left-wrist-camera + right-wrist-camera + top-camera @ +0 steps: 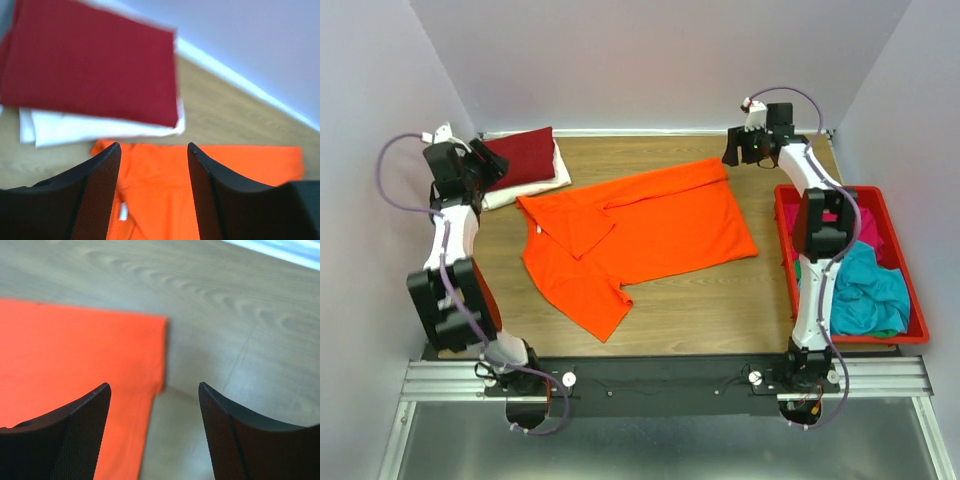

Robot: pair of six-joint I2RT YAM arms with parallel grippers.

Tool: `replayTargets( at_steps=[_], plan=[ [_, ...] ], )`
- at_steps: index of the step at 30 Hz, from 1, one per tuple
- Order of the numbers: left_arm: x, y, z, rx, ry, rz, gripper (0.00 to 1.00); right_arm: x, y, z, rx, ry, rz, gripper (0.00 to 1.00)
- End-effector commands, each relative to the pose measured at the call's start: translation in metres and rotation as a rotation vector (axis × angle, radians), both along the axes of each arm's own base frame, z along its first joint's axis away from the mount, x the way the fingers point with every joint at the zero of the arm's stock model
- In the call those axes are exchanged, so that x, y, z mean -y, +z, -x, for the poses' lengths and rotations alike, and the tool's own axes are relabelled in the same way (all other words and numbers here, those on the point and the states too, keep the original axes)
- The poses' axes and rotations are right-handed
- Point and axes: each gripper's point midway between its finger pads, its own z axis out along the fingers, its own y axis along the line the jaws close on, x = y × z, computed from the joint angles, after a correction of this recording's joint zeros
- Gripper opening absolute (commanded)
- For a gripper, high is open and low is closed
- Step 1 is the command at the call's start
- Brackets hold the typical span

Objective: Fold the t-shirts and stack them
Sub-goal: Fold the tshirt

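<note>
Peeking beneath dark red t-shirt: white t-shirt.

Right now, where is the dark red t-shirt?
In the top view, the dark red t-shirt lies folded at the far-left corner of the table, on top of the folded white t-shirt, just left of the spread orange t-shirt.

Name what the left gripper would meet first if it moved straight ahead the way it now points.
Most likely the orange t-shirt, showing between the left gripper's open fingers; depth is unclear.

orange t-shirt: matt cloth | table: smooth wood | tray: smooth plastic
</note>
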Motion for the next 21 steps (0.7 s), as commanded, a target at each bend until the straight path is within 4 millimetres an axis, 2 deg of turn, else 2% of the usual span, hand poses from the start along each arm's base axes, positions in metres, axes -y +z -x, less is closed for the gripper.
replayTargets(
  at_steps=[1,2,3,4,5,6,7,8,9,10,11,13,14,15,17,18,19,20,21],
  plan=[
    [0.037,0.076,0.019,0.156,-0.1,-0.202,0.68,-0.024,0.069,0.06,0.084,0.206,-0.044,0.78],
    [0.052,0.082,0.025,0.15,-0.169,-0.266,0.68,-0.04,0.103,0.086,0.137,0.311,-0.103,0.78],
    [0.091,0.089,0.029,0.166,-0.266,-0.309,0.68,-0.049,0.113,0.106,0.166,0.392,-0.111,0.78],
    [0.107,0.102,0.038,0.183,-0.302,-0.347,0.69,-0.055,0.112,0.128,0.163,0.453,-0.135,0.78],
    [0.125,0.1,0.048,0.159,-0.367,-0.393,0.69,-0.068,0.121,0.172,0.164,0.554,-0.198,0.78],
    [0.137,0.101,0.055,0.149,-0.396,-0.398,0.69,-0.072,0.118,0.193,0.197,0.632,-0.179,0.78],
    [0.171,0.107,0.072,0.162,-0.471,-0.399,0.69,-0.082,0.117,0.217,0.194,0.688,-0.183,0.79],
    [0.183,0.108,0.083,0.161,-0.506,-0.395,0.7,-0.084,0.12,0.233,0.222,0.719,-0.171,0.79],
    [0.195,0.093,0.099,0.103,-0.54,-0.372,0.69,-0.084,0.116,0.262,0.223,0.739,-0.157,0.79],
    [0.207,0.089,0.112,0.081,-0.565,-0.356,0.69,-0.085,0.117,0.274,0.248,0.759,-0.135,0.81],
    [0.228,0.083,0.134,0.062,-0.614,-0.348,0.68,-0.084,0.114,0.285,0.244,0.757,-0.131,0.81],
    [0.249,0.058,0.171,-0.07,-0.675,-0.294,0.65,-0.076,0.107,0.302,0.228,0.721,-0.103,0.82],
    [0.272,0.047,0.199,-0.116,-0.75,-0.284,0.65,-0.074,0.103,0.307,0.216,0.707,-0.096,0.82],
    [0.273,0.027,0.222,-0.222,-0.767,-0.281,0.61,-0.07,0.099,0.308,0.208,0.685,-0.073,0.82],
    [0.287,0.011,0.261,-0.325,-0.807,-0.223,0.58,-0.065,0.085,0.317,0.17,0.661,-0.064,0.82],
    [0.293,-0.012,0.293,-0.417,-0.863,-0.238,0.55,-0.062,0.08,0.317,0.152,0.642,-0.051,0.82],
    [0.294,-0.023,0.311,-0.468,-0.888,-0.233,0.52,-0.061,0.078,0.317,0.138,0.63,-0.049,0.82],
    [0.293,-0.042,0.342,-0.563,-0.919,-0.233,0.49,-0.057,0.077,0.315,0.132,0.612,-0.034,0.82],
    [0.29,-0.051,0.357,-0.608,-0.926,-0.249,0.48,-0.057,0.077,0.315,0.13,0.609,-0.034,0.82]
  ],
)
